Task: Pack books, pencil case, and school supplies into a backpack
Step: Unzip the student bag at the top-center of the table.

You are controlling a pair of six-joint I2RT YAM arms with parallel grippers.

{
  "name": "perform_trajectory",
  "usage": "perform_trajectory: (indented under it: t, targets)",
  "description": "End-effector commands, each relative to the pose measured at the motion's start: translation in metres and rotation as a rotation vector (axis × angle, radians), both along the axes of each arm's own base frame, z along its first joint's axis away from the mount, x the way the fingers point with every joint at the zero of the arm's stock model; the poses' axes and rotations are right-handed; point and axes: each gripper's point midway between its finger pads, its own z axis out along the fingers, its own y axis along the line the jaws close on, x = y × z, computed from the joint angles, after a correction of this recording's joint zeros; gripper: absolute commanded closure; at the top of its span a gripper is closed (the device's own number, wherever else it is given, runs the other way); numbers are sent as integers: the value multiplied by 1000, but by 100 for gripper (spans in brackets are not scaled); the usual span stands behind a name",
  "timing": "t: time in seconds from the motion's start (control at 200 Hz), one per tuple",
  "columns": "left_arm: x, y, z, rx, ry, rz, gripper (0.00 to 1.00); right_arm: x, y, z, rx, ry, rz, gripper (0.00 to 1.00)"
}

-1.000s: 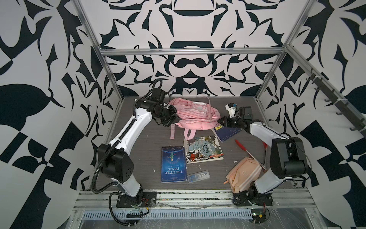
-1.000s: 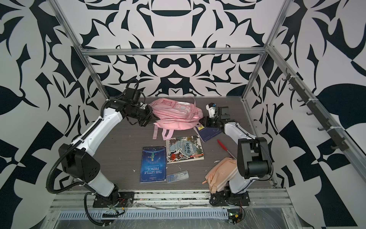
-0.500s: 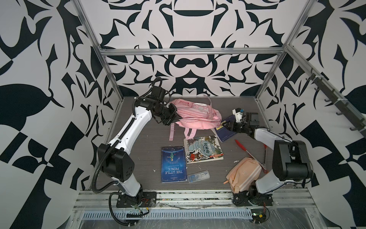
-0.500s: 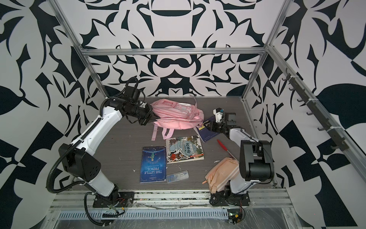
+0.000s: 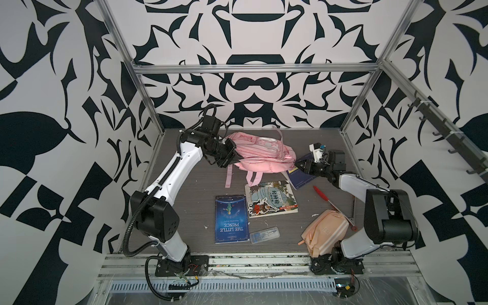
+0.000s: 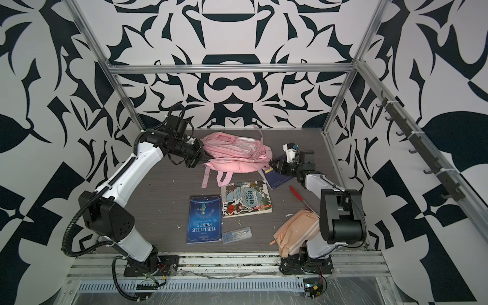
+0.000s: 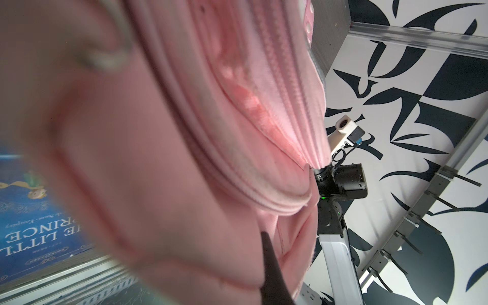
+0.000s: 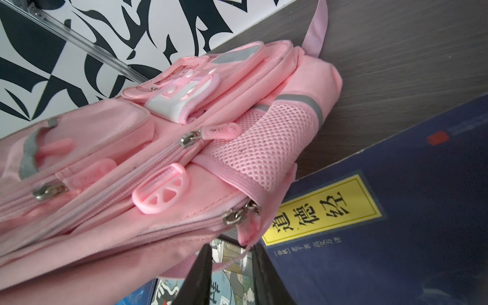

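pinching backpack (image 5: 264,158) with left pincer (image 5: 235,159)

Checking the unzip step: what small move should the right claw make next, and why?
Probably close the right claw on the pink zipper tab: it hangs at its open jaws, the backpack zip looks shut, and the left claw holds the far end.

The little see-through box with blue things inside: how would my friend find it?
On the grey wood-grain tabletop, find the blue paperback book titled The Little Prince, near the front edge. The small flat clear plastic box lies beside its near corner, toward the peach fabric pouch. It alone is transparent, and far smaller than any book.
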Motion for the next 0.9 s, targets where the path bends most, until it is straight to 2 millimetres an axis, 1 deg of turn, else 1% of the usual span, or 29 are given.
perform_trajectory:
  t: [0.0,0.115,0.275,0.385,0.54,0.555,0.58,0.705,0.895]
  targets:
    - [-13,-12,42,-132,-61,-65,100,5,9,19,64,-66,37,70]
    - [-13,-13,45,-143,-63,-66,100,4,13,23,93,-71,60,69]
    - [-13,-16,52,-174,-74,-65,100,5,15,13,113,-49,66,65]
    - [-11,-19,59,-201,-89,-65,100,6,16,12,130,-49,64,62]
    - [-12,-20,62,-208,-82,-60,100,8,15,9,136,-46,62,57]
    - [-9,-21,66,-217,-103,-61,100,8,15,8,137,-46,62,57]
    - [-9,-22,65,-218,-103,-63,100,8,15,8,140,-46,60,56]
    - [-10,-23,64,-217,-96,-63,100,12,17,8,176,-51,63,56]
    - [-12,-24,66,-224,-98,-66,100,13,21,1,228,-39,79,56]
